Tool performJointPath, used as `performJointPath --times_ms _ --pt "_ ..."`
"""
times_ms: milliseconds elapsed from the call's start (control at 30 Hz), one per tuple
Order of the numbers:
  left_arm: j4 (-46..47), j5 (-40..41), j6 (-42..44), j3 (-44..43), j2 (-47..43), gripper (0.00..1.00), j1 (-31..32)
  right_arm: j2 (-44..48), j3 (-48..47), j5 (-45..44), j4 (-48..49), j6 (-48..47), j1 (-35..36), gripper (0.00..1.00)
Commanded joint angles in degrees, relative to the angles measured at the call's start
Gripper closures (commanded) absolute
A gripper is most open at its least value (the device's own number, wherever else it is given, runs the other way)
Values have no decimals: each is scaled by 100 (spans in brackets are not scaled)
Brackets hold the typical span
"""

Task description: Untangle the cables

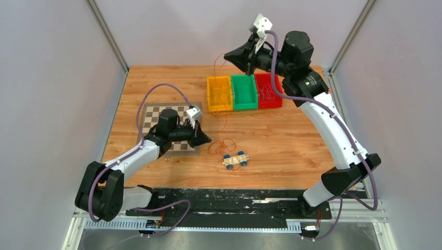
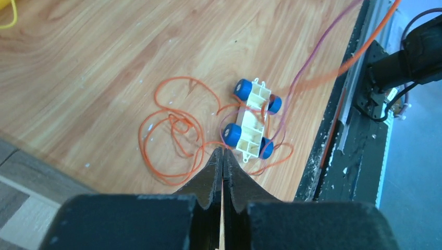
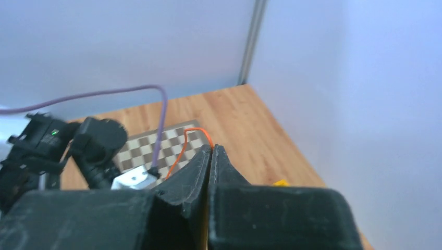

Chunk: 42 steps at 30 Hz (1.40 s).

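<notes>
A: Grippers: how many, what state?
B: 2. Left gripper (image 2: 223,152): fingers pressed together, low over the table (image 1: 292,135), tips at the edge of the orange cable (image 2: 172,133) heap. Can't tell if a strand's pinched. Right gripper (image 3: 210,148): high above the bins, pinching 1 orange strand that hangs down past the yellow bin (image 1: 219,95) to the heap.
A: Bins?
B: 3 in a row, side by side: yellow, green bin (image 1: 244,92), red bin (image 1: 268,89).
A: Anything else?
B: 1 toy cart (image 2: 252,119) w/ 4 blue wheels (image 2: 243,89), orange loops touching it. 1 checkerboard (image 1: 156,117) under the left arm. Bit of yellow cable (image 2: 9,18) in the corner of the left wrist view.
</notes>
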<state>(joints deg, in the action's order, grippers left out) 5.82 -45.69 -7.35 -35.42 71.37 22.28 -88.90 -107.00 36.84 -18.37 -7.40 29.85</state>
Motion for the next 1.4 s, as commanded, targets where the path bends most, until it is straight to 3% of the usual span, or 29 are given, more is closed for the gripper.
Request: performJointPath --times_ms 0,133,233,267,300,367,667,833,967,1033,1100,1133,1167,1200,1233,1367 --pt "196 233 57 114 56 100 -97 91 -532 -808 657 143 -246 100" --pt "90 263 -84 205 248 100 -299 -74 -1143 -1295 916 201 -520 100" --pt "97 -27 9 156 158 96 -356 -163 -1415 -1131 933 313 -678 100" --pt "214 -89 21 122 6 89 -356 -133 -1366 -1013 931 317 -688 100" --pt "273 -144 25 -18 -76 64 -356 -91 -1276 -775 938 341 -689 100" --pt "375 -117 47 -414 -275 42 -350 13 -980 -442 980 467 -684 100" --pt "210 -50 225 -3076 406 17 -167 52 -678 -66 1077 989 -665 100" --pt "409 387 -67 -3713 962 9 74 44 -616 -77 1114 1059 -672 100" --pt "830 320 -395 -4034 1353 12 188 47 -584 -102 1116 1091 -664 100" --pt "933 263 -437 -4201 1532 23 234 38 -584 -140 1123 1100 -670 100" --pt "965 13 -423 -4319 1632 44 240 33 -589 -219 1111 1088 -666 100" --pt "962 -151 -402 -4268 1638 63 241 35 -612 -280 1124 1084 -673 100" --pt "950 -199 -338 -4186 1600 71 233 38 -649 -352 1125 1067 -684 100" --pt "943 -240 -315 -3892 1555 87 200 20 -717 -430 1125 1035 -685 100" --pt "958 -252 -345 -3465 1450 97 168 -1 -807 -539 1132 973 -702 100" --pt "806 -19 -648 -1851 1051 100 -257 -231 -1484 -814 1181 912 -915 100"
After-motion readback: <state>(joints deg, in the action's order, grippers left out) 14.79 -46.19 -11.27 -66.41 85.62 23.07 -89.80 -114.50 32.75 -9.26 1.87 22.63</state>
